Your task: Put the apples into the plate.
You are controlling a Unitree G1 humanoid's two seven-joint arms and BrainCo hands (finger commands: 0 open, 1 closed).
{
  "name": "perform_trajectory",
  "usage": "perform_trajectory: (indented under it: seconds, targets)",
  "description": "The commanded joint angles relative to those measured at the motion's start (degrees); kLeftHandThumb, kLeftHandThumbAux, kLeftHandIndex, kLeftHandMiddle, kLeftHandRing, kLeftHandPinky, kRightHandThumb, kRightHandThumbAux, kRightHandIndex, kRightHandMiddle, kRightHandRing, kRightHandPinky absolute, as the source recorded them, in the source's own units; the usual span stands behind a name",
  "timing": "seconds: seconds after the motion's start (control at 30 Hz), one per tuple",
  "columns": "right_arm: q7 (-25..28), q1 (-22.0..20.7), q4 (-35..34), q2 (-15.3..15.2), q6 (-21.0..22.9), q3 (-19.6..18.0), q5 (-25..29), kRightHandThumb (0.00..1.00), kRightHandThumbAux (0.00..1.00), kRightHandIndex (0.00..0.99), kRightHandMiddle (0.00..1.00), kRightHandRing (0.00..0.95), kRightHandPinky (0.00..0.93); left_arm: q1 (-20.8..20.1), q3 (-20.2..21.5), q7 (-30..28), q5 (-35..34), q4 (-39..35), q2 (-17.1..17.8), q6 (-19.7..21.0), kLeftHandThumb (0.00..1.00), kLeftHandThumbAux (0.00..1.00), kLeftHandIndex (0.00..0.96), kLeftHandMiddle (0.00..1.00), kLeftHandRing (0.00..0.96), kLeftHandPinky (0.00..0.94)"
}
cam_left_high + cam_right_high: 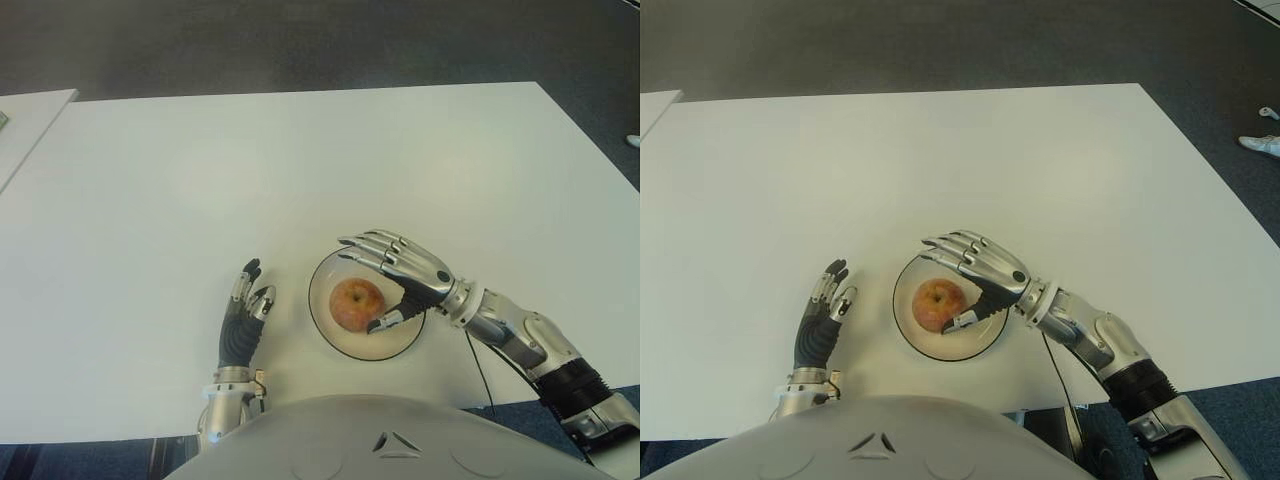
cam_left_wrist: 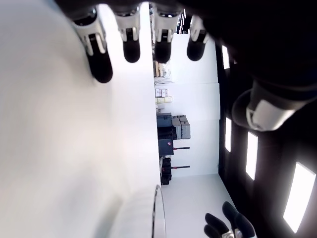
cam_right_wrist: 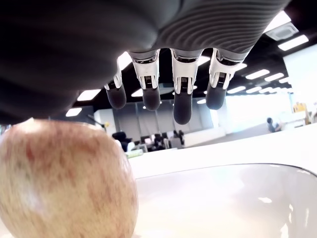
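One red-yellow apple (image 1: 357, 303) sits inside the shallow clear plate (image 1: 322, 318) near the table's front edge. My right hand (image 1: 385, 282) hovers over the plate's right side, fingers spread above the apple and thumb beside it, holding nothing. In the right wrist view the apple (image 3: 64, 178) lies in the plate (image 3: 223, 198) with the fingertips (image 3: 181, 111) extended above it, apart from it. My left hand (image 1: 243, 312) shows to the left of the plate, fingers straight and relaxed, empty.
The white table (image 1: 300, 170) stretches far ahead and to both sides. A second white surface (image 1: 25, 120) shows at the far left. Dark floor lies beyond the table's back and right edges.
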Motion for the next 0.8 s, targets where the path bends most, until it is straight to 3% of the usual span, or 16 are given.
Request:
perform_trajectory:
  seconds: [0.03, 0.5, 0.63, 0.73, 0.8]
  targets:
    - [3.67, 1.29, -1.47, -0.32, 0.48, -1.61, 2.78, 0.139, 0.135, 0.0, 0.0, 0.0, 0.0, -0.09, -0.13, 0.07, 0.12, 1.55, 0.31, 0.83, 0.002, 0.455, 0.009, 0.056, 0.068, 0.094]
    - [8.83, 2.86, 1.4, 2.93, 1.16, -5.86, 13.94, 0.121, 0.178, 0.0, 0.0, 0.0, 0.0, -0.17, -0.02, -0.58, -1.18, 1.36, 0.65, 2.01, 0.011, 0.458, 0.008, 0.047, 0.06, 0.085]
    - [11.76, 0.93, 9.46, 4.31, -0.4, -8.49, 25.39, 0.137, 0.237, 0.0, 0.0, 0.0, 0.036, -0.31, -0.01, -0.45, -1.33, 1.61, 0.72, 1.72, 0.008, 0.459, 0.012, 0.049, 0.06, 0.083]
    - [13.88, -0.44, 17.18, 5.6, -1.52, -10.13, 31.46, 0.182, 0.296, 0.003, 0.0, 0.0, 0.062, -0.18, 0.06, -0.4, -1.32, 1.7, 0.83, 1.14, 0.009, 0.461, 0.016, 0.051, 0.061, 0.083]
    - [15.28, -0.39, 18.83, 7.21, -0.5, -11.38, 35.55, 0.208, 0.325, 0.016, 0.004, 0.006, 0.082, -0.1, 0.12, -0.33, -1.3, 1.58, 0.84, 1.14, 0.012, 0.46, 0.017, 0.052, 0.062, 0.084]
